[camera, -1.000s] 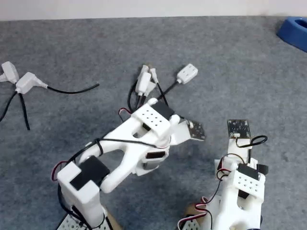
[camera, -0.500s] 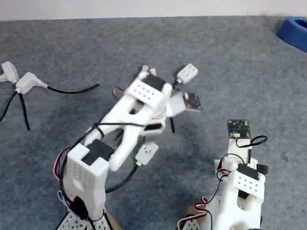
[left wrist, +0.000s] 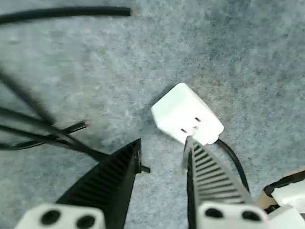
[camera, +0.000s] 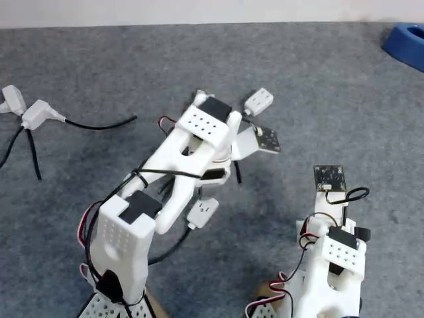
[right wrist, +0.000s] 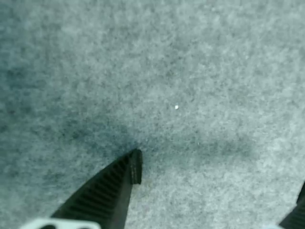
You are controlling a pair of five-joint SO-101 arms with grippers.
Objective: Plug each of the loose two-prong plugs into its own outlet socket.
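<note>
**Both pincers open, socket by my left fingertip**

My right pincer (right wrist: 219, 177) hangs spread and empty over the grey bench (right wrist: 190, 71). Farther out, my left pincer (left wrist: 163, 150) gapes empty too, one fingertip right at the white outlet socket (left wrist: 187, 114) lying slots-up. Two white pieces with cords lie close together, far left.
</note>
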